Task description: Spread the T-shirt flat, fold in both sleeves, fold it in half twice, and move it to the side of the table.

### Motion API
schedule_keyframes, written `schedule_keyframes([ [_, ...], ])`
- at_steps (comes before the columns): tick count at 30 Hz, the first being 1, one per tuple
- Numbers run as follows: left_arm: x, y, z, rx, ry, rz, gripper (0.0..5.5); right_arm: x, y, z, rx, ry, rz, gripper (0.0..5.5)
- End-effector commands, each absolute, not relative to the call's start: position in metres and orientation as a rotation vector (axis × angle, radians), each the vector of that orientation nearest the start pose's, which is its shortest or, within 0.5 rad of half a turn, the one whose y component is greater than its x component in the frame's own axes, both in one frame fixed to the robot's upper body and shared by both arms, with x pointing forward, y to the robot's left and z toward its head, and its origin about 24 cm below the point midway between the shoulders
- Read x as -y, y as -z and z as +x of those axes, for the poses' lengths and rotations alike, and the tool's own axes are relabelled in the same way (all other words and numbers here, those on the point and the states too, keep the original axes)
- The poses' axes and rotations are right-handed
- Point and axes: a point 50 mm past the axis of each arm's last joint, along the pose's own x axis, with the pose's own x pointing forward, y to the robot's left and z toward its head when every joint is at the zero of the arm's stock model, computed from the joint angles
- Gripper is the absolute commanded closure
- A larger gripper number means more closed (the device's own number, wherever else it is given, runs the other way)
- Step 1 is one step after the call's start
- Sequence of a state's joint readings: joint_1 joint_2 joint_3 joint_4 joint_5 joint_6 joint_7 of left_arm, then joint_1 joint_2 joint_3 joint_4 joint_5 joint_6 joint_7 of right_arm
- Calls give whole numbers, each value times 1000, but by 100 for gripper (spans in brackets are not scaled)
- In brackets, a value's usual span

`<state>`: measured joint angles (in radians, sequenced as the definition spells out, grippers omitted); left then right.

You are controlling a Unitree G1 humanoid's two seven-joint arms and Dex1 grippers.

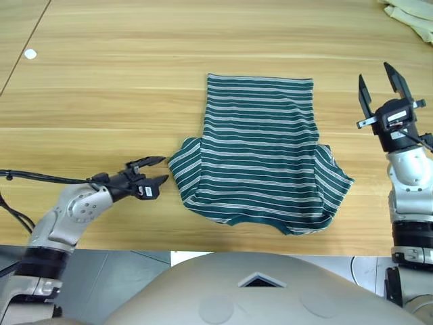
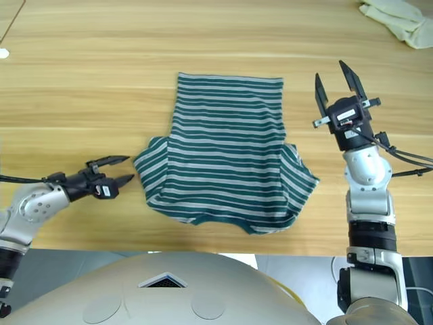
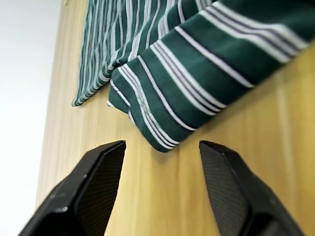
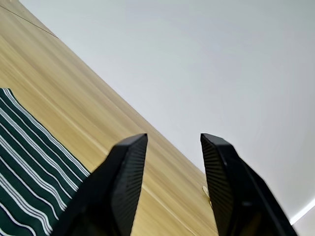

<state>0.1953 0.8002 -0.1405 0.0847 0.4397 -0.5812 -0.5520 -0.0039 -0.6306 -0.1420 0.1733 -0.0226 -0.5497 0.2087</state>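
Wooden desk (image 1: 101, 81): striped T-shirt (image 1: 260, 156) near front edge, pale cloth (image 1: 413, 17) at far right corner. Both left gripper (image 1: 164, 169) and right gripper (image 1: 374, 73): part open, empty.

Bright, even light covers the bench (image 1: 101, 81); a thin, soft shadow lies on it along the near edge of the shirt (image 1: 257, 156).
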Motion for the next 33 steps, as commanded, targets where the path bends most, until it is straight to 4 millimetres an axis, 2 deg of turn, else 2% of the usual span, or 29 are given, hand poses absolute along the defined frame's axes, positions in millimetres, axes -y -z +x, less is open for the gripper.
schedule_keyframes([
  [1, -238, 12, 178, -297, 1063, 1179, 271, 275, -100, 241, 323, -170, -698, 351],
  [3, -237, 16, 181, -292, 1066, 1167, 271, 279, -98, 241, 312, -152, -695, 351],
  [12, -227, 18, 171, -257, 1183, 1129, 271, 291, -99, 241, 307, -98, -695, 351],
  [17, -230, 20, 170, -270, 1192, 1151, 338, 295, -98, 242, 299, -84, -688, 351],
  [22, -235, 23, 174, -292, 1176, 1171, 435, 294, -96, 242, 293, -84, -682, 351],
  [26, -239, 24, 177, -305, 1150, 1181, 491, 292, -93, 240, 288, -92, -676, 351],
  [33, -224, 24, 176, -215, 1127, 1085, 549, 291, -91, 244, 278, -95, -673, 351],
])
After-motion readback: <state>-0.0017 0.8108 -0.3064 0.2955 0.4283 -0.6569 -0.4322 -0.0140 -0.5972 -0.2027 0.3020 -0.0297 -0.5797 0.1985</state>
